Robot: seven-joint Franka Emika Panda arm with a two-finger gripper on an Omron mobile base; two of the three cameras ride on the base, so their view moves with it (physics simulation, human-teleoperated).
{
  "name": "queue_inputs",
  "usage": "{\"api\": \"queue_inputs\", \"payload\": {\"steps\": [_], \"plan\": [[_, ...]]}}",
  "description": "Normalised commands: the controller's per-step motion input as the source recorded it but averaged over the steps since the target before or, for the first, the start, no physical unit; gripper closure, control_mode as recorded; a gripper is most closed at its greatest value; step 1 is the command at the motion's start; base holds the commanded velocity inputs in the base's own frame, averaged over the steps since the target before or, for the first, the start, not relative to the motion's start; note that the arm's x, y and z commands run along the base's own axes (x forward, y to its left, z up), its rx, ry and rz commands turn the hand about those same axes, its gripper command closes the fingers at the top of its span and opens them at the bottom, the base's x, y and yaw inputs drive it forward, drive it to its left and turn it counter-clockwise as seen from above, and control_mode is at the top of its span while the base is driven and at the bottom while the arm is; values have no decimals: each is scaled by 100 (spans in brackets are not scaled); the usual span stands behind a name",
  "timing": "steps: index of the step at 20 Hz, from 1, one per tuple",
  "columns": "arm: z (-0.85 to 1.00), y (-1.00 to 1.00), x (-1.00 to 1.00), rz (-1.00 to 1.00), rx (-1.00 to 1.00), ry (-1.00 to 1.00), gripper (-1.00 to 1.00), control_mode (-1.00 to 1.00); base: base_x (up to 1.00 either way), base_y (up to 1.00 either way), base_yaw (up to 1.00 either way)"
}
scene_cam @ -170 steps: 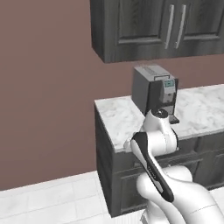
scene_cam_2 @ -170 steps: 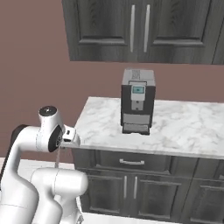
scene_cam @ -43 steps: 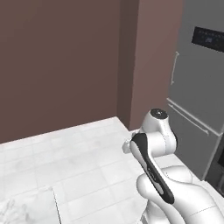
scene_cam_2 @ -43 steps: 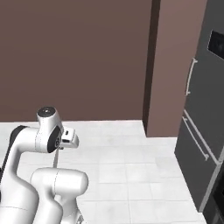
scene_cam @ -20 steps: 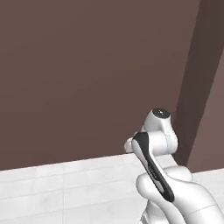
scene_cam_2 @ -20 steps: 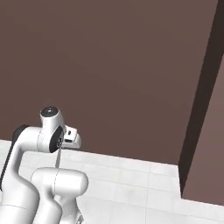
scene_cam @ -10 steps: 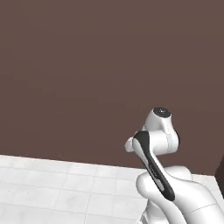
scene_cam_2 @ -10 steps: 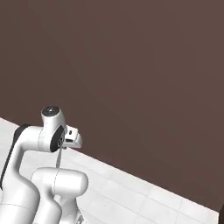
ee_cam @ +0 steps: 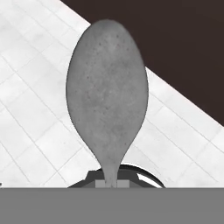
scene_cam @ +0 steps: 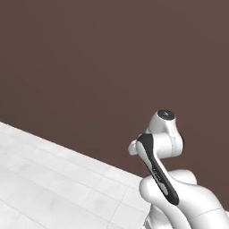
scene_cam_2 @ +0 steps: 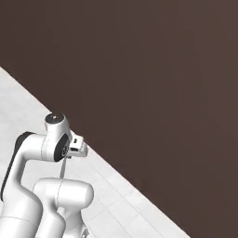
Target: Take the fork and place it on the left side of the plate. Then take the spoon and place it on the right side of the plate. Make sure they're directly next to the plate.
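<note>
Hand view has the spoon (ee_cam: pixel 107 98) sitting right in front of the camera, bowl pointing away, handle running down into the jaws, so they're clamped tight on it. In the right base view a thin grey line hangs under the wrist (scene_cam_2: pixel 76 148), probably that same spoon. So I'd guess the spoon half is underway, but whether the fork is done I can't say. Still left: setting it right of the plate. Loads of room here, just white tiled floor (scene_cam: pixel 49 179) and a brown wall (scene_cam: pixel 103 67) ahead
</note>
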Motion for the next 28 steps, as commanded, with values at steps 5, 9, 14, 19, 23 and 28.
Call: {"api": "queue_inputs", "payload": {"steps": [5, 9, 14, 19, 23, 28], "plan": [[0, 0, 0, 0, 0, 0, 100, 100, 63, 0, 61], [0, 0, 0, 0, 0, 0, 100, 100, 65, 0, 59], [0, 0, 0, 0, 0, 0, 100, 100, 68, 0, 55], [0, 0, 0, 0, 0, 0, 100, 100, 75, 1, 48], [0, 0, 0, 0, 0, 0, 100, 100, 81, 2, 40], [0, 0, 0, 0, 0, 0, 100, 100, 81, 3, 40]]}}
